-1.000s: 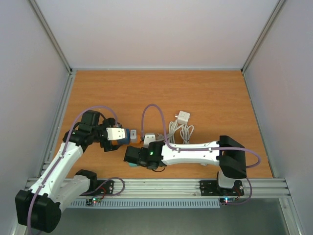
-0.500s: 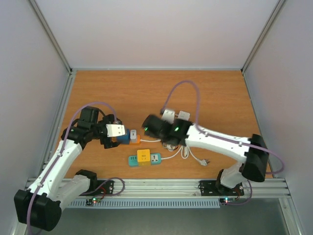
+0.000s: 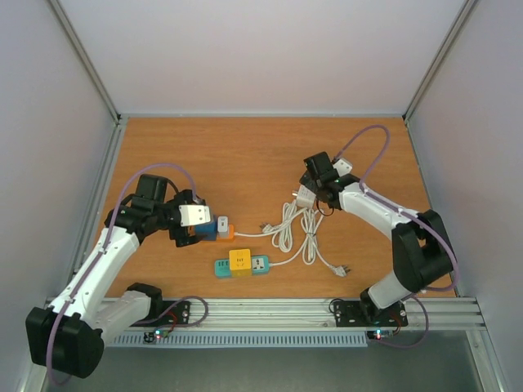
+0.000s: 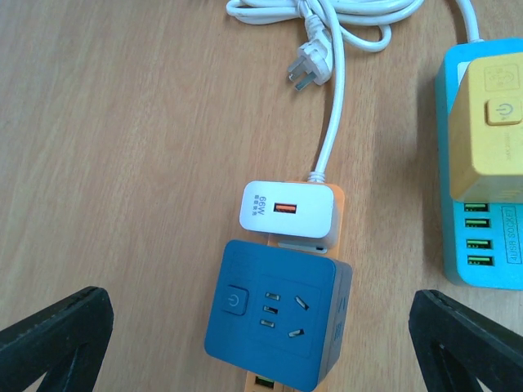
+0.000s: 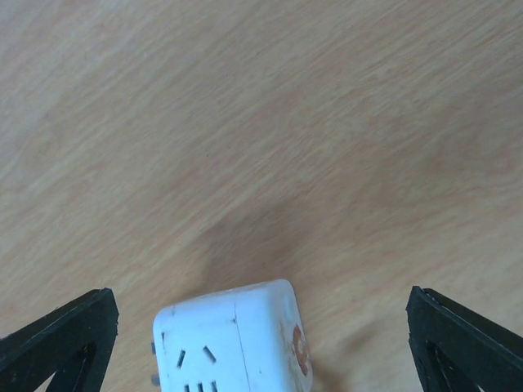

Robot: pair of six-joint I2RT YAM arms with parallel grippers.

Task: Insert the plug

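Note:
A blue cube socket (image 4: 278, 314) sits on an orange strip (image 4: 338, 214) beside a white USB charger (image 4: 288, 208). My left gripper (image 4: 257, 304) stands open over the cube, one finger on each side and neither touching it; in the top view the left gripper (image 3: 203, 230) is at centre left. A white three-pin plug (image 4: 309, 69) lies loose on the wood beyond the charger. My right gripper (image 5: 261, 306) is open above a white cube socket (image 5: 233, 339), with nothing held. Seen from above, the right gripper (image 3: 310, 188) hangs over the white cube socket (image 3: 304, 197).
A teal power strip (image 3: 257, 265) carrying a yellow cube (image 3: 239, 260) lies near the front edge. Coiled white cables (image 3: 298, 229) lie in the middle, with another plug end (image 3: 345, 268) at the front right. White walls enclose the wooden table (image 3: 245, 155).
My right gripper opened and swung from the teal strip at the front to the white cube at the back right. The yellow cube stays on the strip. The left arm barely moved.

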